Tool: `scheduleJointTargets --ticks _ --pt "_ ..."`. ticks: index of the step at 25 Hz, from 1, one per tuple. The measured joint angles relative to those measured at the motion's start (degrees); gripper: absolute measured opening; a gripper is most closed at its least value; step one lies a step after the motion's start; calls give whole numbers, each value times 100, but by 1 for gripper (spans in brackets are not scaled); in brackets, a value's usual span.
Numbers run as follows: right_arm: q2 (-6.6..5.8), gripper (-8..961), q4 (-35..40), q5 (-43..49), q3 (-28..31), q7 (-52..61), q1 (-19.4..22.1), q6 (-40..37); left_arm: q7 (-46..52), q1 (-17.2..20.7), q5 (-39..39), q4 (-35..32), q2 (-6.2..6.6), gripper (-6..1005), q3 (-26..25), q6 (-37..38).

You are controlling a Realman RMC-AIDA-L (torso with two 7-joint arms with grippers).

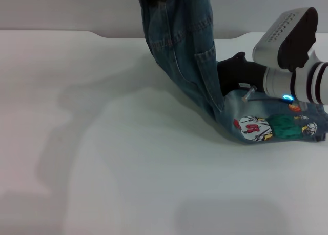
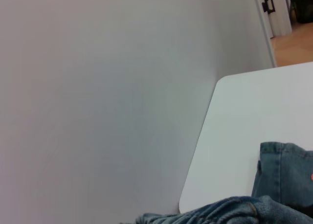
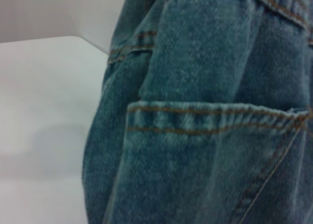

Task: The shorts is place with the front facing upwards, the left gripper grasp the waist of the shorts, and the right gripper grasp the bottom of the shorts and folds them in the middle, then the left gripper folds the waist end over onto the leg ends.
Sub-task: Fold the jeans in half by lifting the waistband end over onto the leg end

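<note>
Item: the shorts, blue washed denim. Position: hanging in a steep drape from the top edge of my head view down to the white surface, where the lower part lies flat at my right side. My left wrist view shows a fold of the same denim and a hem portion over the surface corner.

Item: the bottom of the shorts, resting on the surface, red, white and green cartoon prints facing up.

Item: my right gripper, black, low over the surface just beside the hanging denim and the printed hem; its pocket seam fills my right wrist view. Fingers: cannot tell.

Item: my left gripper, at the top edge of my head view; closed on the shorts.
</note>
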State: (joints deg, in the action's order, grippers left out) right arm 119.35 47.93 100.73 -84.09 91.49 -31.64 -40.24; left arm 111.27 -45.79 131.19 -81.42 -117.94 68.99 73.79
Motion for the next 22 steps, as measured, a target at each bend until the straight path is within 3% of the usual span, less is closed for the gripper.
scheduleJointTargets --ticks 22 --pt "-10 5 127 -506 -492 10 -160 -67 9 4 -160 -178 -13 70 186 -68"
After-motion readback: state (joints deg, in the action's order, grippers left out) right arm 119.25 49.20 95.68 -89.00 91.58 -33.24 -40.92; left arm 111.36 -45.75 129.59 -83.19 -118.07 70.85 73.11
